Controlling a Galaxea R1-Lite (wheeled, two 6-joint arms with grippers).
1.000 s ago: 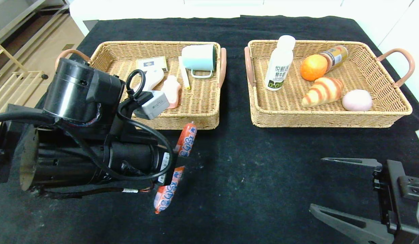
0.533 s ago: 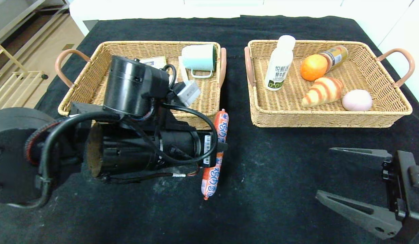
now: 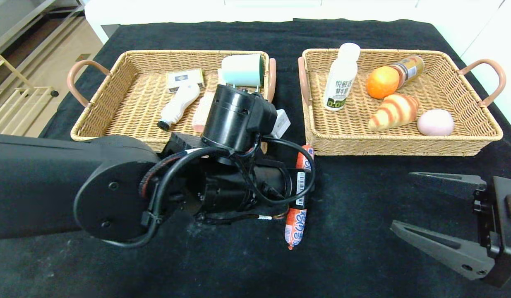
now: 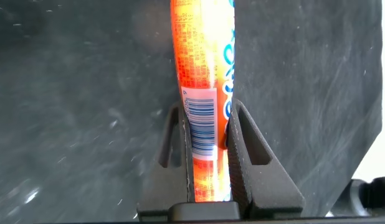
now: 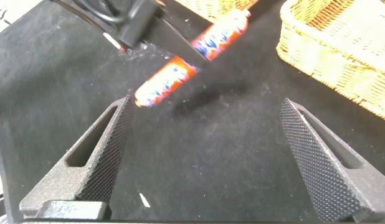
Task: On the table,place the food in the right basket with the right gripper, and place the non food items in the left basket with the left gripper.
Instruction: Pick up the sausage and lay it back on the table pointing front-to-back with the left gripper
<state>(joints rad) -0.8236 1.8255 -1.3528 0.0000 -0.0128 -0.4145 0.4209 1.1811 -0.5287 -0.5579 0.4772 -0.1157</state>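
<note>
My left gripper point(image 4: 208, 109) is shut on an orange-red sausage point(image 4: 202, 56) in a printed wrapper with a barcode. In the head view the sausage point(image 3: 295, 229) hangs above the black table, in front of the gap between the two wicker baskets, and the arm hides its middle. The left basket point(image 3: 114, 82) holds a mint mug point(image 3: 243, 70), a small box point(image 3: 185, 78), a white bottle point(image 3: 178, 103) and a pink item. The right basket point(image 3: 404, 147) holds a milk bottle point(image 3: 340, 78), an orange point(image 3: 382, 82), a can, a croissant point(image 3: 394, 111) and an egg point(image 3: 435, 122). My right gripper point(image 3: 402, 200) stands open at the near right, empty. In its own view the right gripper point(image 5: 206, 106) has the sausage point(image 5: 192, 59) farther off.
The left arm's bulk covers the table in front of the left basket and part of that basket's near rim. Bare black cloth point(image 3: 354, 186) lies between the sausage and my right gripper. The table edge and a pale floor show at the far left.
The left arm has swung to the right with the sausage, from in front of the left basket to the gap between the baskets. The right gripper has shifted slightly and stays open.
</note>
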